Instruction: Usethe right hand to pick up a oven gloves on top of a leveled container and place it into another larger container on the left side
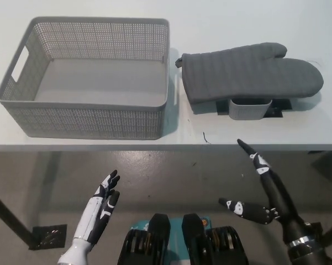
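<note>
Now the right hand (262,193) hangs empty with fingers spread at six o'clock from the oven glove (248,74), left hand (102,210) empty and spread at seven o'clock.

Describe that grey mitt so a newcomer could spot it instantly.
Start at the white table and find the big perforated grey basket on it. Just right of the basket lies the oven glove, draped flat over a small grey container. It is the only soft, quilted, thumb-shaped thing there.

On the white table (99,144): one grey perforated basket (88,118), and right of the basket one grey quilted oven glove (248,72). Under the glove, one small grey container (249,109). Two robot hands in view below the table edge: one white left hand (102,207), one black right hand (259,190).
</note>
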You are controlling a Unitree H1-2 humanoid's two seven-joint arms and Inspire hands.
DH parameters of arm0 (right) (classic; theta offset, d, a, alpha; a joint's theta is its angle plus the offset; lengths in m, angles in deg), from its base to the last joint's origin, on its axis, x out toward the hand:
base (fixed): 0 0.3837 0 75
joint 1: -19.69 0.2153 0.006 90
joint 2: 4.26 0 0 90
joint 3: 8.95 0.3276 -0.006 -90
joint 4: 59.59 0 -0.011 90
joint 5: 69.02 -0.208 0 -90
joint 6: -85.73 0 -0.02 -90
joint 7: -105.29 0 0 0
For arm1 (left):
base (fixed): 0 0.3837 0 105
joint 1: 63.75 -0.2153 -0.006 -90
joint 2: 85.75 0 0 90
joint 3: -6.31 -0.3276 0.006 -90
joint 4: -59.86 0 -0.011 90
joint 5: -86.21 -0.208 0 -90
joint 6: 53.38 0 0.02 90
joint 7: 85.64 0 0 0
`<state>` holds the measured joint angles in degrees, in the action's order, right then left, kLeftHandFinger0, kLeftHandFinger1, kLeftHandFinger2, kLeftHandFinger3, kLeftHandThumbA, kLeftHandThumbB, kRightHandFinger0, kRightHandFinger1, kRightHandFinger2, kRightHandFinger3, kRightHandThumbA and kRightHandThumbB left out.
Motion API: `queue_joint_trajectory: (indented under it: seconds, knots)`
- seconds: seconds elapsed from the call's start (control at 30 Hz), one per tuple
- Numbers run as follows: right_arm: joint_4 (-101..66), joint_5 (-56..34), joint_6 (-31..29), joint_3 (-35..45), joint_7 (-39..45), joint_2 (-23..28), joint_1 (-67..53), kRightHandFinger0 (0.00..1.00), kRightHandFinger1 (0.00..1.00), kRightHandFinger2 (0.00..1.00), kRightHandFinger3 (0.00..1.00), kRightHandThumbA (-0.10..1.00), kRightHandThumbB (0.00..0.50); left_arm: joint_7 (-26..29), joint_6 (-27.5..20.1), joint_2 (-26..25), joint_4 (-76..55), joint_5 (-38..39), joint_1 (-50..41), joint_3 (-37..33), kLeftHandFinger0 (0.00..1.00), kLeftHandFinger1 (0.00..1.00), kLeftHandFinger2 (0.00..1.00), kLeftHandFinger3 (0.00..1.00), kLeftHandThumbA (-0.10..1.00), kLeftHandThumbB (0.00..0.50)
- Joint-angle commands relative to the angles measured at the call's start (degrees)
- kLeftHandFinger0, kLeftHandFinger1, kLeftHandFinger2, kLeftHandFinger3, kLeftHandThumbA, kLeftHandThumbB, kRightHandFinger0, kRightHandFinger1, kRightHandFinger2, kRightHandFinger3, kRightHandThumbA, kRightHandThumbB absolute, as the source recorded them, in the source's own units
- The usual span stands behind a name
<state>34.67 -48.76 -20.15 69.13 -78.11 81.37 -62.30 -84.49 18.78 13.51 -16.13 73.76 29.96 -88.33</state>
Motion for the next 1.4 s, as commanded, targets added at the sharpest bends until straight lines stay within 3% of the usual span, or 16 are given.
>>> queue_joint_trajectory:
  seconds: [0.0, 0.1, 0.3, 0.43, 1.07, 1.37]
  knots:
    - [-18.5, 24.2, 1.6, 6.3, -8.3, 4.8, 0.8, 1.00, 1.00, 1.00, 1.00, 1.00, 0.329, 1.9, -4.6, -0.3, -1.2, -1.3, 1.2, 0.3, 1.00, 1.00, 1.00, 1.00, 1.00, 0.098]
    - [-20.4, 24.0, 5.3, 9.3, -6.0, 6.7, 1.9, 1.00, 1.00, 1.00, 1.00, 1.00, 0.345, 1.9, -4.9, -0.2, -0.7, -0.9, 1.4, 0.3, 1.00, 1.00, 1.00, 1.00, 1.00, 0.105]
    - [-17.5, 27.1, 10.5, 11.8, -3.9, 10.1, 6.2, 1.00, 1.00, 1.00, 1.00, 1.00, 0.281, 1.8, -4.8, -0.1, -0.8, -0.7, 1.4, 0.5, 1.00, 1.00, 1.00, 1.00, 1.00, 0.117]
    - [-15.0, 30.2, 14.3, 11.3, -1.9, 11.4, 9.3, 1.00, 1.00, 1.00, 1.00, 1.00, 0.276, 1.8, -4.6, -0.2, -0.9, -1.1, 1.4, 0.4, 1.00, 1.00, 1.00, 1.00, 1.00, 0.113]
    - [1.9, 34.1, 16.6, 6.0, -5.1, 12.2, 20.5, 1.00, 1.00, 1.00, 1.00, 1.00, 0.303, 1.4, -5.5, 0.2, -0.4, -0.3, 1.5, 0.8, 1.00, 1.00, 1.00, 1.00, 1.00, 0.138]
    - [10.4, 33.4, 17.6, 4.0, -6.4, 11.5, 25.5, 1.00, 1.00, 1.00, 1.00, 1.00, 0.322, 1.3, -5.5, 0.2, -0.6, -0.6, 1.2, 0.8, 1.00, 1.00, 1.00, 1.00, 1.00, 0.111]
